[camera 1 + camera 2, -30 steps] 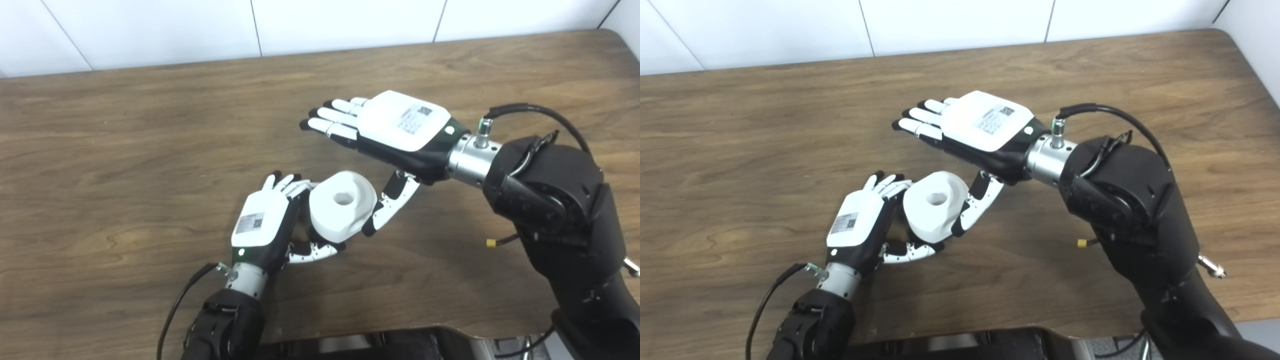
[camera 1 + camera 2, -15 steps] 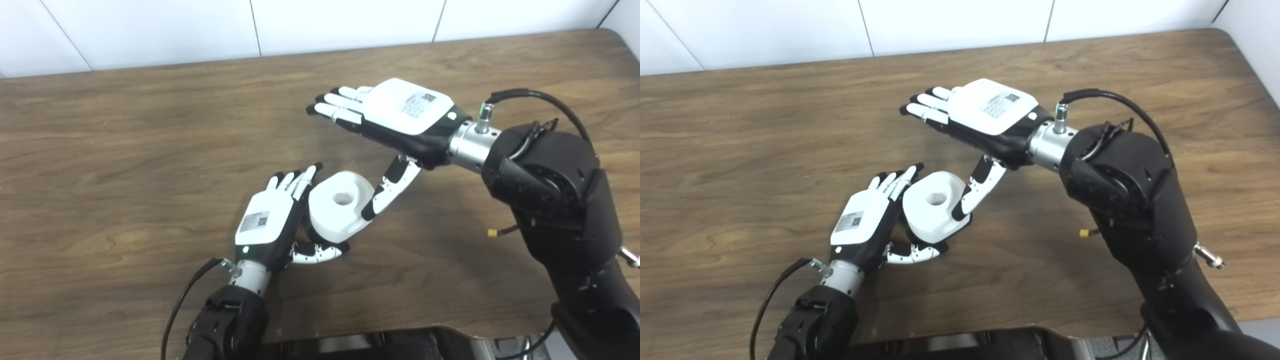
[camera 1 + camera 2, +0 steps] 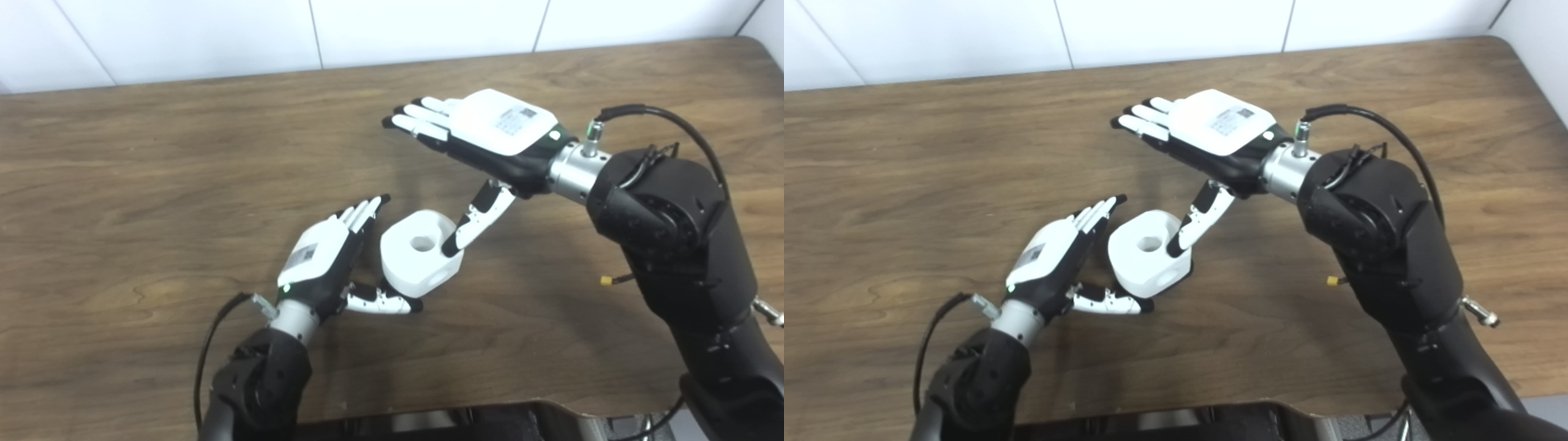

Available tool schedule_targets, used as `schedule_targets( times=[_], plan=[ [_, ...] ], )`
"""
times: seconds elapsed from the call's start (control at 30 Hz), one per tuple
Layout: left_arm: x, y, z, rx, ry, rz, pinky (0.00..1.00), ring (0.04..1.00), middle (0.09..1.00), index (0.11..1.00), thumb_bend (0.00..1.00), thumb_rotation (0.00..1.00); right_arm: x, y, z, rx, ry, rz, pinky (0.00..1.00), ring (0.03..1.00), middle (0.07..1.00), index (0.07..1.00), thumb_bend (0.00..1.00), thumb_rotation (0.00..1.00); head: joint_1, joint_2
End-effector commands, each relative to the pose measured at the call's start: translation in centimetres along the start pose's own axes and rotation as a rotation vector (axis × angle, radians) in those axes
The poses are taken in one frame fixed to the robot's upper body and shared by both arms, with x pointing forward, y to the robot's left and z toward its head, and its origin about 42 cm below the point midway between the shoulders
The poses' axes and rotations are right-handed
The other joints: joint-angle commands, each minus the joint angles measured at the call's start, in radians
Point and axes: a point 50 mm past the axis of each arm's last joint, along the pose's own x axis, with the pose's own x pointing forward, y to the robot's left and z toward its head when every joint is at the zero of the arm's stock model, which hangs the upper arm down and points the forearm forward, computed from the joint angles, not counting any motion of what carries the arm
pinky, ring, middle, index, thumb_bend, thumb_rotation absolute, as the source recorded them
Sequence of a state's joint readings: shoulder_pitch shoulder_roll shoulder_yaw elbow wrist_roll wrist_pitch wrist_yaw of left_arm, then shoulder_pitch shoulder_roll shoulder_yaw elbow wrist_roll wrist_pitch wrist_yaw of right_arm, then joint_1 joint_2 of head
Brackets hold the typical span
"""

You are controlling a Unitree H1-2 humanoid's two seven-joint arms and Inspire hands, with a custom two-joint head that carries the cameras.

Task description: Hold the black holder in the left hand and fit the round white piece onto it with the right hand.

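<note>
White piece (image 3: pixel 421 260): set on the table (image 3: pixel 153 184) near the middle, hole facing up, between the two hands.
Black holder: mostly hidden under the piece, with only a bit of its black edge showing.
Left hand (image 3: pixel 318 260): spread wide, nothing held; fingers just left of the piece, thumb stretched along its near side.
Right hand (image 3: pixel 1213 131): flat and wide above the table, far right of the piece, nothing held; thumb hung down toward the piece's top edge.
Risk: the piece could be nudged or tipped by that thumb, since nothing is gripped.
Risk: fitting could be judged done while the seating goes unchecked.
</note>
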State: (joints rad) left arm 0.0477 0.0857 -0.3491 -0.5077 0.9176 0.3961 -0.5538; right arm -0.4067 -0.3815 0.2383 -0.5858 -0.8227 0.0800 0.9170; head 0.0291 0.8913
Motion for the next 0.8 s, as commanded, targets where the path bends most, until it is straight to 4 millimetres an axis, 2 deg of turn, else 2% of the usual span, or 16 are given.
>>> schedule_targets(
  times=[0.0,0.33,0.43,0.5,0.53,0.57,0.67,0.77],
  plan=[
    [-0.5,1.5,-0.6,0.001,0.018,-0.009,1.0,1.0,1.0,1.0,1.0,0.29,-0.4,-1.7,-0.6,-0.042,0.0,-0.069,0.95,1.0,0.993,1.0,1.0,0.48,0.007,-0.003],
    [-2.0,5.5,-1.3,0.0,-0.016,0.067,1.0,1.0,1.0,1.0,1.0,0.31,-1.4,-1.7,-2.0,0.003,0.045,-0.068,0.95,1.0,0.994,1.0,1.0,0.48,0.038,-0.025],
    [-3.0,6.8,-1.5,-0.039,-0.036,0.089,1.0,1.0,1.0,1.0,1.0,0.3,-2.0,-1.8,-2.5,0.047,0.058,-0.076,0.94,1.0,0.987,1.0,0.99,0.55,0.043,-0.036],
    [-3.5,7.4,-1.7,-0.06,-0.047,0.104,1.0,1.0,1.0,1.0,1.0,0.3,-2.3,-1.8,-2.7,0.072,0.064,-0.078,0.93,1.0,0.984,1.0,0.94,0.61,0.044,-0.039],
    [-3.8,7.6,-1.8,-0.07,-0.052,0.113,0.98,1.0,1.0,1.0,1.0,0.31,-2.4,-1.8,-2.9,0.081,0.068,-0.082,0.91,1.0,0.981,1.0,0.9,0.68,0.044,-0.039],
    [-4.1,8.0,-2.0,-0.075,-0.064,0.125,0.97,1.0,1.0,1.0,1.0,0.31,-2.7,-1.8,-3.2,0.09,0.073,-0.091,0.91,1.0,0.981,1.0,0.89,0.69,0.048,-0.043],
    [-4.9,8.7,-2.4,-0.104,-0.078,0.155,0.98,1.0,1.0,1.0,1.0,0.41,-3.4,-1.7,-4.0,0.129,0.097,-0.111,0.87,1.0,0.975,1.0,0.83,0.81,0.049,-0.048],
    [-5.7,9.5,-3.2,-0.15,-0.061,0.173,0.96,1.0,1.0,1.0,1.0,0.51,-4.1,-1.5,-4.9,0.172,0.121,-0.134,0.85,1.0,0.97,1.0,0.8,0.86,0.049,-0.056]
  ],
)
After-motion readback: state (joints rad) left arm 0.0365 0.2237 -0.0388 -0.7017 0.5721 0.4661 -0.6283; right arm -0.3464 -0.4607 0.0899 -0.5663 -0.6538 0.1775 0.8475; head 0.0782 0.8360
